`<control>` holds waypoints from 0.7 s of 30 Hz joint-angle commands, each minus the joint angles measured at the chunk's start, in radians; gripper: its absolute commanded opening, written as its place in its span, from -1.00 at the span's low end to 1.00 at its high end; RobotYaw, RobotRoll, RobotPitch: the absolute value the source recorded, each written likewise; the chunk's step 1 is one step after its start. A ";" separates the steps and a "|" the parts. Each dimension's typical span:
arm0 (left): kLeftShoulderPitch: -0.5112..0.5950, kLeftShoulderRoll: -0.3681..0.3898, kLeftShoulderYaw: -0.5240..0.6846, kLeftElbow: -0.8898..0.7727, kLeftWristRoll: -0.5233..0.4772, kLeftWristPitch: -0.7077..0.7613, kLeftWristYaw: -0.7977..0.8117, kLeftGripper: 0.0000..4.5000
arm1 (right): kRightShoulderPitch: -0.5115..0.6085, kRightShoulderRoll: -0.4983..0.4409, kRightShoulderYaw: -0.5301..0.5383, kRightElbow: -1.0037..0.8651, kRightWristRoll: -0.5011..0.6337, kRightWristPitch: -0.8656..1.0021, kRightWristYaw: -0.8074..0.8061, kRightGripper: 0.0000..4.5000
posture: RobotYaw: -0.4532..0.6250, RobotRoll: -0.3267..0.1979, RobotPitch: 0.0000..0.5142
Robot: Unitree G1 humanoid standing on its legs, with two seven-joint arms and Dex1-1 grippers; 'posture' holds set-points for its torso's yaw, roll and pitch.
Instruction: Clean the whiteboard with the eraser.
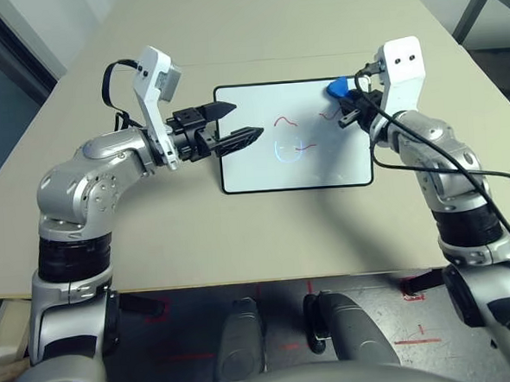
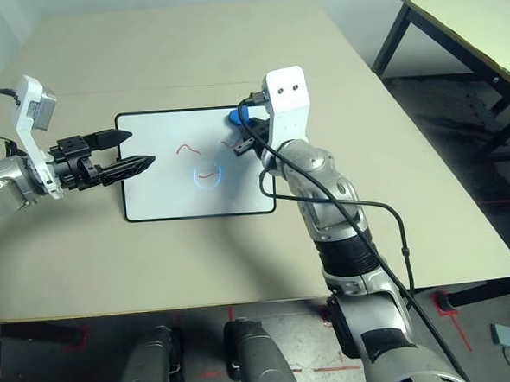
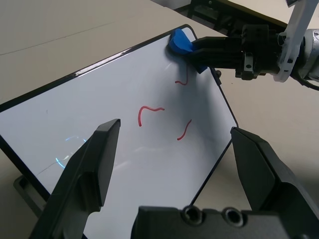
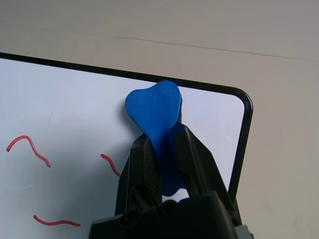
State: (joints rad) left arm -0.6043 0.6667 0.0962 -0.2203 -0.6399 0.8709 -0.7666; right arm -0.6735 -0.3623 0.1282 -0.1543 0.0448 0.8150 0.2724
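left gripper (image 1: pixel 234 126) jaws spread, right gripper (image 4: pixel 167 149) jaws clamped

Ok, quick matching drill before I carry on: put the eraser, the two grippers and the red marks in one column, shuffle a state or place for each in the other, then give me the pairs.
Things:
1. eraser
2. left gripper
3. right gripper
4. red marks

States or places:
A. open, over the whiteboard's left edge
B. drawn on the whiteboard, not wiped yet
C. bright blue, at the whiteboard's far right corner
D. shut on the eraser

Pairs: 1-C, 2-A, 3-D, 4-B
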 commanded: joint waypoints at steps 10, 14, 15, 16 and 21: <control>0.000 -0.003 -0.004 -0.005 -0.002 0.000 0.002 1.00 | 0.082 0.061 0.044 -0.022 -0.002 0.062 0.015 -0.75 | -0.08 0.25 -0.48; 0.003 -0.003 -0.003 -0.005 0.000 -0.004 0.003 1.00 | 0.089 0.092 0.075 -0.027 -0.002 0.066 0.022 -0.75 | -0.08 0.25 -0.48; 0.003 -0.004 -0.003 -0.004 0.001 -0.005 0.003 1.00 | 0.089 0.101 0.084 -0.026 -0.003 0.066 0.022 -0.75 | -0.08 0.25 -0.48; 0.003 -0.004 -0.003 -0.004 0.001 -0.006 0.003 1.00 | 0.089 0.108 0.094 -0.023 -0.004 0.065 0.024 -0.75 | -0.08 0.25 -0.48; 0.001 -0.005 -0.005 0.001 0.003 -0.010 0.002 1.00 | 0.080 0.137 0.119 0.006 -0.011 0.054 0.030 -0.75 | -0.08 0.25 -0.49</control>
State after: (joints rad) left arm -0.6043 0.6625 0.0961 -0.2199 -0.6386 0.8664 -0.7620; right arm -0.6074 -0.2329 0.2197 -0.1919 0.0364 0.8516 0.2923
